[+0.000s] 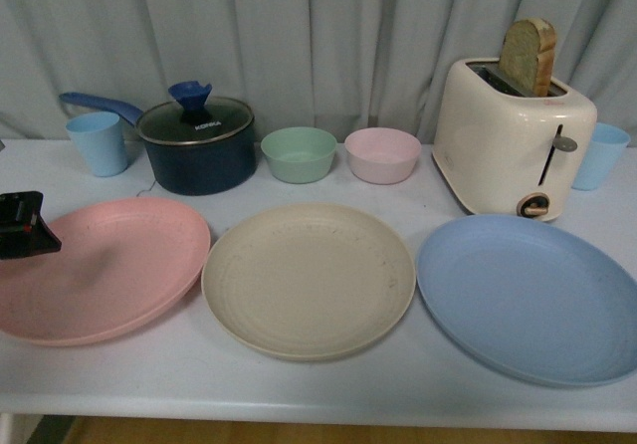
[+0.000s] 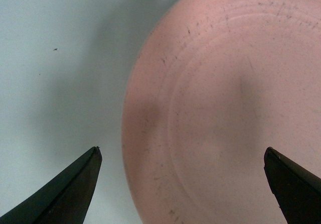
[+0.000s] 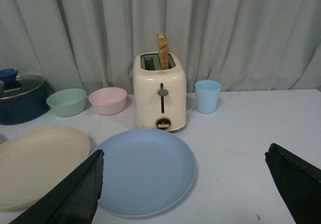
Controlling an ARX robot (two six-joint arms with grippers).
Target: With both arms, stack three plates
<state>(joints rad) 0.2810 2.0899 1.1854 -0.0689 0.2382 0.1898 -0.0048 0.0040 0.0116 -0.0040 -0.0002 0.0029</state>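
Left wrist view shows left gripper (image 2: pixel 181 149) wide open, empty, straddling pink plate (image 2: pixel 225 108) rim; only right wrist view shows right gripper (image 3: pixel 184 156), likewise.

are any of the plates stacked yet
No, the pink plate, beige plate and blue plate lie in a row on the table, none on top of another.

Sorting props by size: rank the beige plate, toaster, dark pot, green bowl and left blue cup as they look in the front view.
1. beige plate, though it sits nearest the camera.
2. toaster.
3. dark pot.
4. green bowl and left blue cup look about alike, so unranked.
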